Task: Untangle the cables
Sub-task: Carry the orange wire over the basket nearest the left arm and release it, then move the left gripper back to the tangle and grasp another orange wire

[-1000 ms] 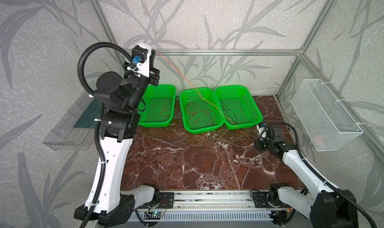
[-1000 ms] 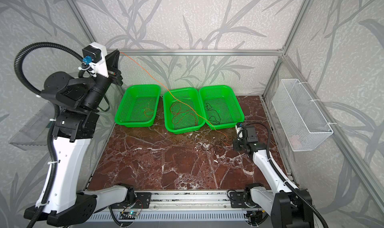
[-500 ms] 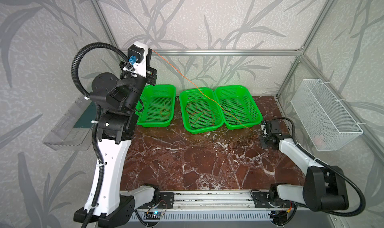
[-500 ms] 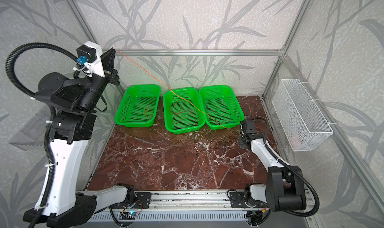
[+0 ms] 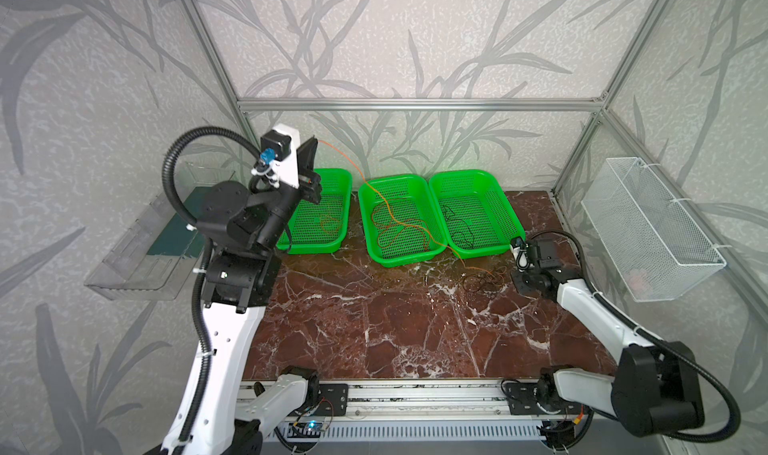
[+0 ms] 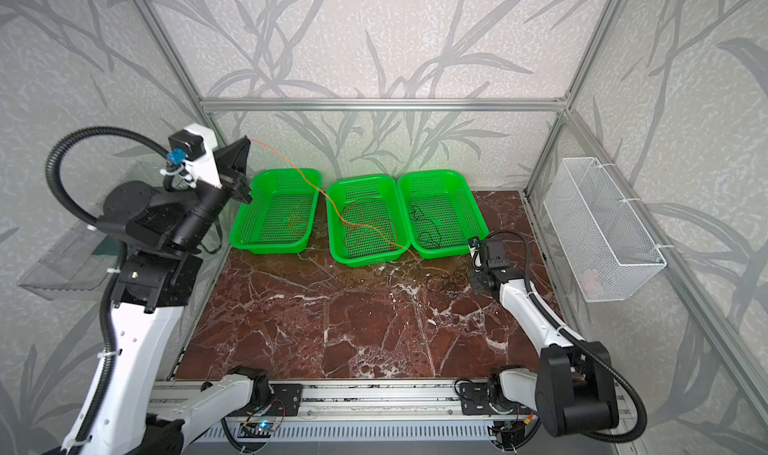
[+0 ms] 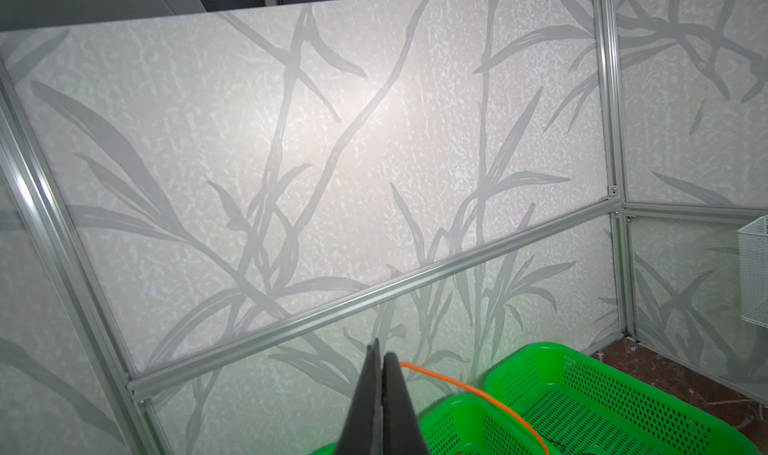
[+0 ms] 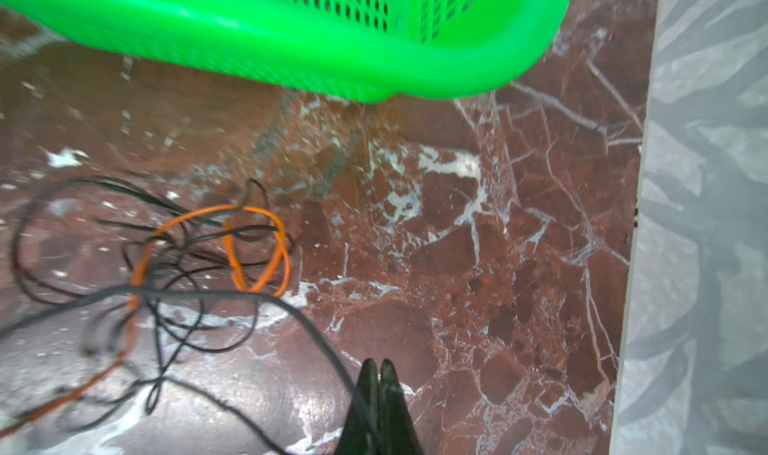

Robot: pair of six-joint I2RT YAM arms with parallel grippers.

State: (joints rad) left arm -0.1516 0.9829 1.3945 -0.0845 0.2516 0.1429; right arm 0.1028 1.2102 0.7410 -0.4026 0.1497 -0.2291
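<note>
You are partway through this job, by my reading. At the far left, the left gripper (image 7: 379,349) is hanging high near the back wall, and its jaws are clenched on one end of the orange cable (image 5: 348,161). From there the cable is running down over the middle basket, dropping past its front rim and ending in the knot on the tabletop (image 5: 374,328).

The left basket (image 5: 309,247) is holding one small reddish-orange coil (image 5: 330,224), lying alone on the mesh. The middle basket (image 5: 407,259) is carrying loose red and orange loops (image 5: 390,232). Whether they are free of one another I cannot tell from the top views. The right basket (image 5: 486,251) is holding only black cables (image 5: 461,228). So a good share of the wires is already looking separated and binned.

What is left is lying just in front of the right basket: a small tangle (image 8: 187,266) of black strands wound through the far end of the orange cable. In the right wrist view the orange is looping twice among the black, so it is not yet free.

The right gripper (image 8: 378,367) is sitting low beside that tangle with its jaws clenched. One black strand (image 8: 291,311) is running right up to them, but you cannot tell whether it is pinched.

You are facing two remaining steps, I judge: drawing the orange cable clear, then parting the black strands.
</note>
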